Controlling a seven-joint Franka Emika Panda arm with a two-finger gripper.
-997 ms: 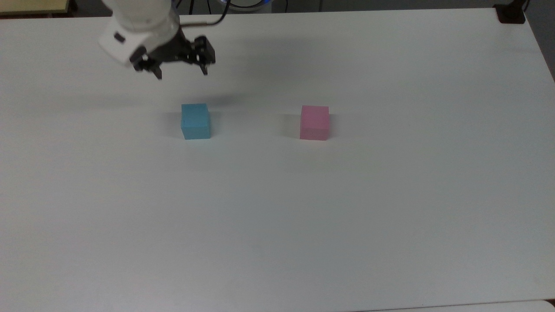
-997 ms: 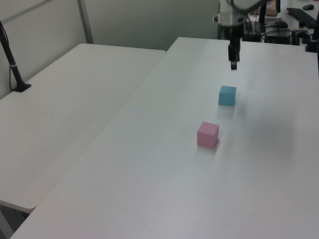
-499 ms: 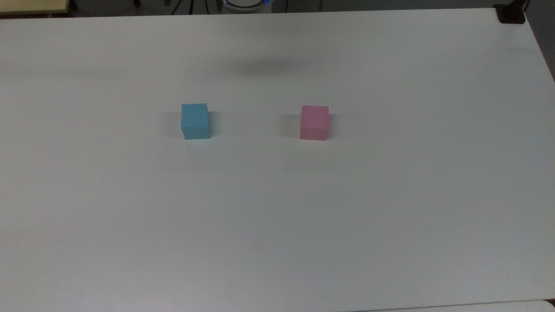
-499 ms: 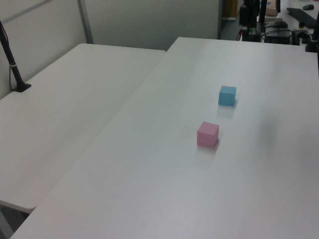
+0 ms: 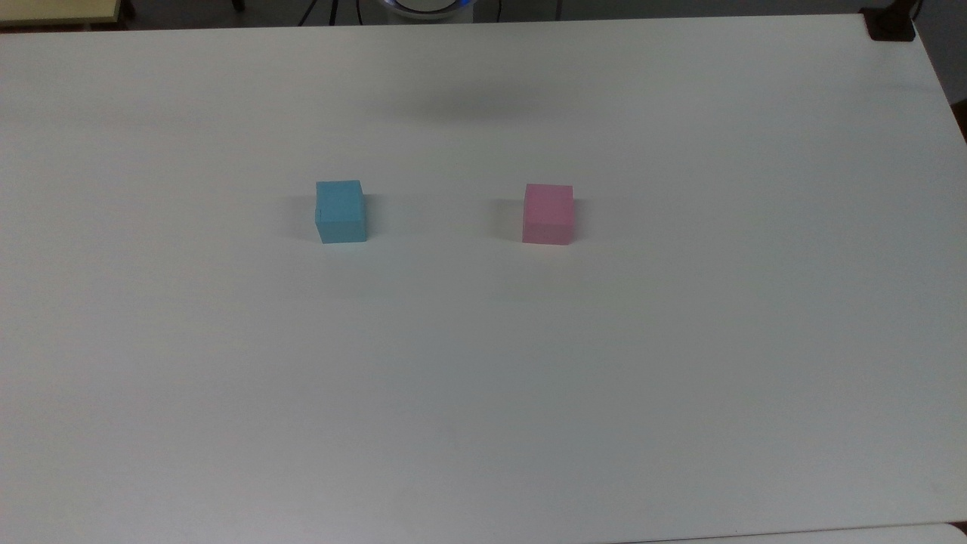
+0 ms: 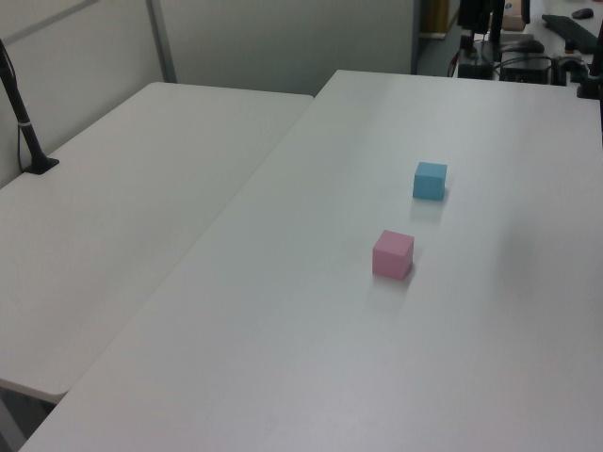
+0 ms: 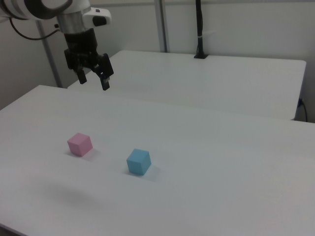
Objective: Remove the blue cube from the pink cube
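No readable text, label, brand, number or sign appears anywhere. The blue cube (image 5: 341, 211) and the pink cube (image 5: 548, 214) have plain, unmarked faces.

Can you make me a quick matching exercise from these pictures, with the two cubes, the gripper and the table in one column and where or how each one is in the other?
Things:
1. blue cube
2. pink cube
3. gripper
4. table

States:
A. raised above the table, fingers open, holding nothing
B. white, carrying both cubes
C. resting on the table toward the top view's left
D. resting on the table toward the top view's right, with nothing on top of it

Pairs: 1-C, 2-D, 3-A, 4-B
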